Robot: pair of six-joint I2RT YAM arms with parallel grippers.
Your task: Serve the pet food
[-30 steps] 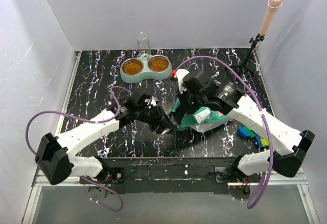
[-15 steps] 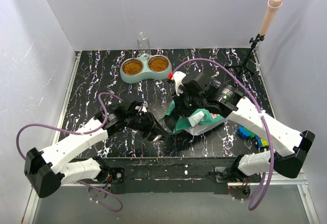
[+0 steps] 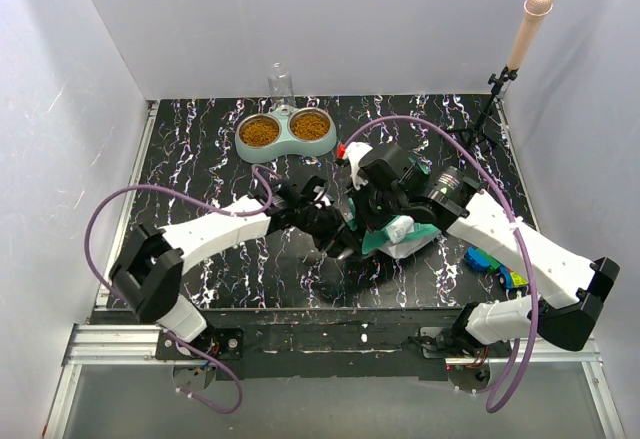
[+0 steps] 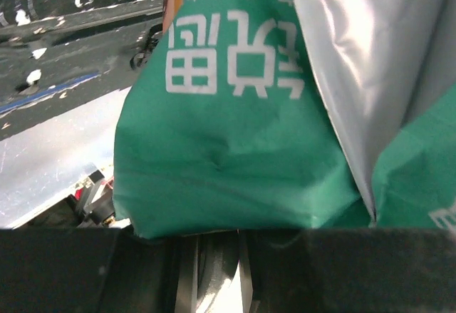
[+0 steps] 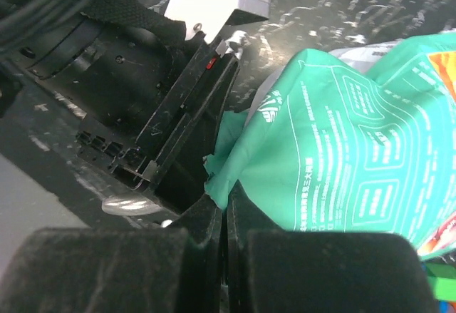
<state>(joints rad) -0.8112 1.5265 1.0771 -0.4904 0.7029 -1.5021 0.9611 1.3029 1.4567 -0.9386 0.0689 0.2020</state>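
Pet food (image 3: 260,133) shows as brown kibble in both halves of the mint-green double bowl (image 3: 286,141). Any further supply is out of sight inside the teal-and-white bag (image 3: 396,231). The bag is held up, crumpled, above the table (image 3: 200,159), nearer the arm bases than the bowl and off to the bowl's right.

The 2 grippers meet at the bag edge nearest the bowl.
- Right gripper (image 5: 224,222): fingers are pressed together on a green corner of the bag, a firm pinch.
- Left gripper (image 4: 214,259): fingers are almost together, and a shiny metal thing shows between them, with the bag beyond the fingertips. This is judged a pinch as well.

The right gripper's hold on the bag's edge suggests that arm is steadying the bag's mouth, or parting or folding it. With both halves of the bowl filled, serving appears largely complete, and bag handling is judged the step in hand.
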